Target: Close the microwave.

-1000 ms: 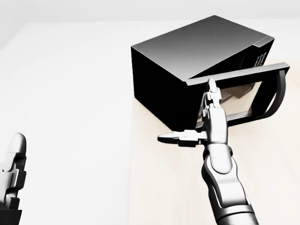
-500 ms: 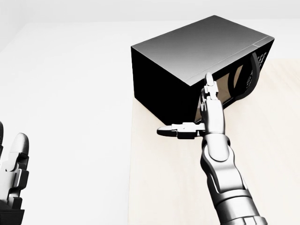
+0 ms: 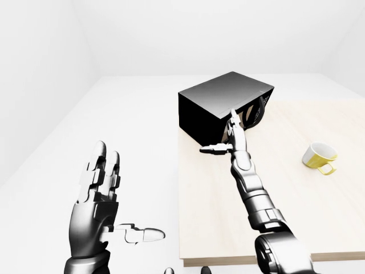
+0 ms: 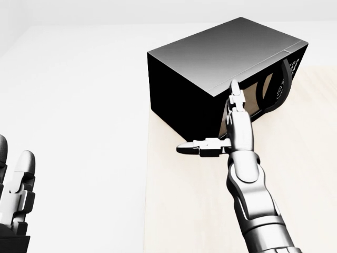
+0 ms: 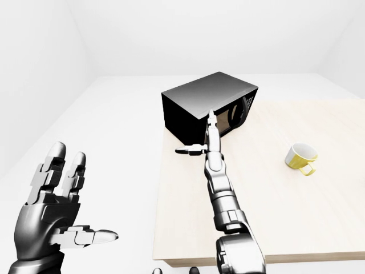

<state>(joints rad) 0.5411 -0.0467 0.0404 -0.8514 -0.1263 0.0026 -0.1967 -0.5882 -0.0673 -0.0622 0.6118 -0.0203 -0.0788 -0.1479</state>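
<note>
The black microwave (image 4: 221, 52) stands at the top left corner of the pale wooden table (image 3: 296, 205). Its door (image 4: 266, 89), with a curved handle, lies flat against the body. My right hand (image 4: 213, 121) is open at the door's left edge. Its fingers (image 4: 235, 97) point up against the door and the thumb (image 4: 192, 146) sticks out to the left. My left hand (image 3: 105, 188) is open, palm forward, low on the left and off the table.
A yellow cup (image 3: 319, 155) with a white inside sits on the table to the right of the microwave. The table's left edge (image 4: 147, 190) runs down the head view; white floor lies to its left.
The microwave door swung from partly open to flat against the body, with my right hand following it. My left hand moved a little to the right at the lower left.
</note>
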